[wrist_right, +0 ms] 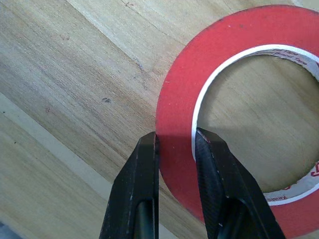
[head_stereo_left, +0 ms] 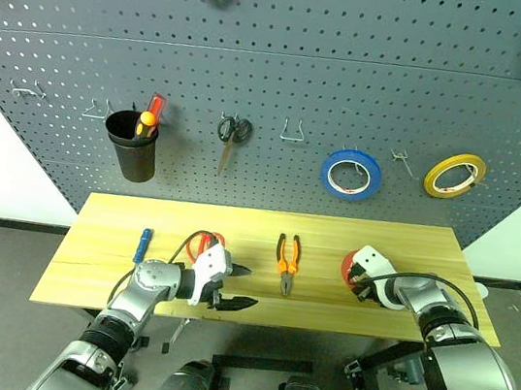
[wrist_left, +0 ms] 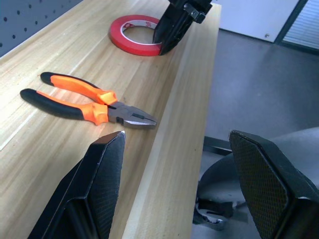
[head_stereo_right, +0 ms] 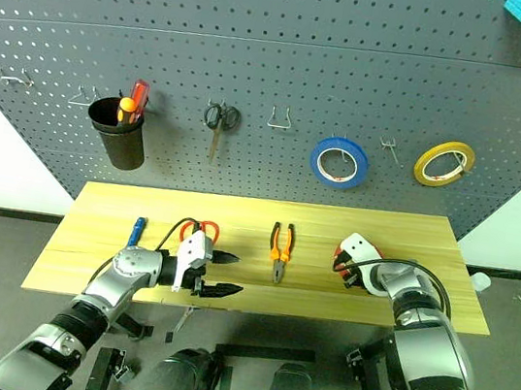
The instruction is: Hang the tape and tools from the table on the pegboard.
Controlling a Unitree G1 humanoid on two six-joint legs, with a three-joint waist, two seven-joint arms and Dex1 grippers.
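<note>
The red tape (wrist_right: 179, 114) lies flat on the right part of the wooden table (head_stereo_left: 401, 241). My right gripper (wrist_right: 175, 142) points down at it, shut on the ring's near band, one finger outside and one in the hollow. The left wrist view shows that right gripper (wrist_left: 162, 47) at the tape (wrist_left: 119, 39). The orange-and-black pliers (head_stereo_left: 287, 263) lie mid-table. My left gripper (head_stereo_left: 245, 287) stands open and empty at the front edge, left of the pliers. Red-handled scissors (head_stereo_left: 199, 242) lie partly hidden behind it. The blue screwdriver (head_stereo_left: 142, 243) lies further left. The pegboard (head_stereo_left: 278, 80) rises behind.
On the pegboard hang a black cup (head_stereo_left: 130, 151) with a red-handled and an orange-handled tool, small black scissors (head_stereo_left: 233, 132), a blue tape ring (head_stereo_left: 351, 174) and a yellow tape ring (head_stereo_left: 455, 175). Bare hooks (head_stereo_left: 294, 131) sit between the black scissors and the blue ring.
</note>
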